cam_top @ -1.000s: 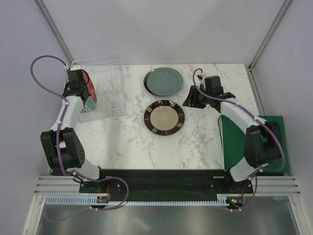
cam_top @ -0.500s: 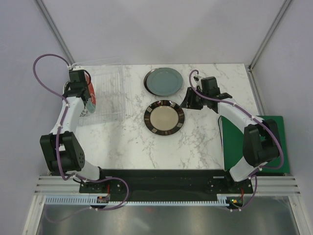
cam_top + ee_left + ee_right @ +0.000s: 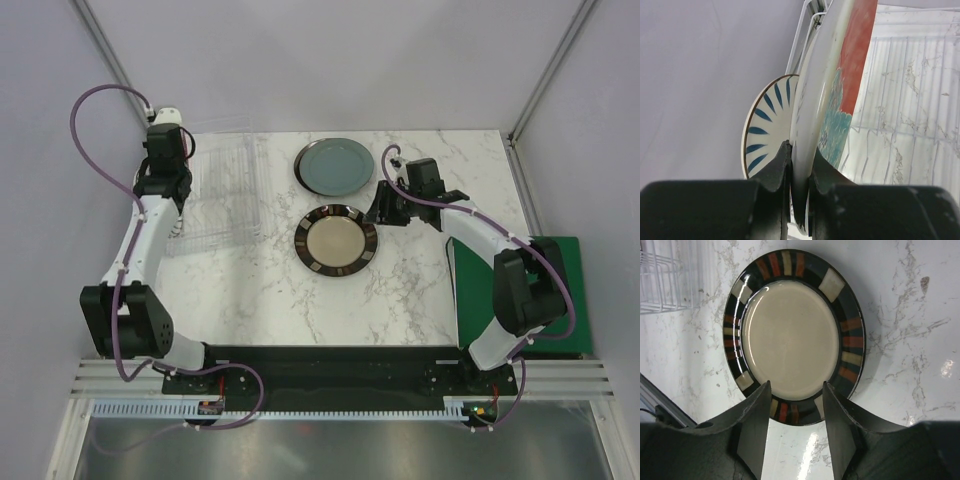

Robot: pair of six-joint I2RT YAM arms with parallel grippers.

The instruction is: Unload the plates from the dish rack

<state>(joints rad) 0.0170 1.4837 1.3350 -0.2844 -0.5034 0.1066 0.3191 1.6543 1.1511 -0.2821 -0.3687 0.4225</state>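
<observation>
1. Left claw (image 3: 800, 156) is pinched narrow on the rim of the red plate with teal flowers (image 3: 856, 55), edge-on at the dish rack (image 3: 900, 115), in the far-left corner of the table (image 3: 410, 290).
2. The plate's long face runs straight away from me. The striped plate (image 3: 766, 131) is just beside its back, so I judge the pull must follow the plate's own plane.
3. Right claw (image 3: 796, 387) hangs wide over the beige-centred plate (image 3: 790, 330), well apart from the rack.
4. From above, my wrist hides the grip. I can't tell whether the plate's lower edge is seated between the prongs.

Bright, even overhead light, soft faint shadows, white glare on table (image 3: 946, 367) right of the right jaws, sheen on dark-rimmed plate (image 3: 790, 335) beyond them, left fingers (image 3: 776, 172) black and blurred, red plate (image 3: 857, 50) between them soft-focused.
</observation>
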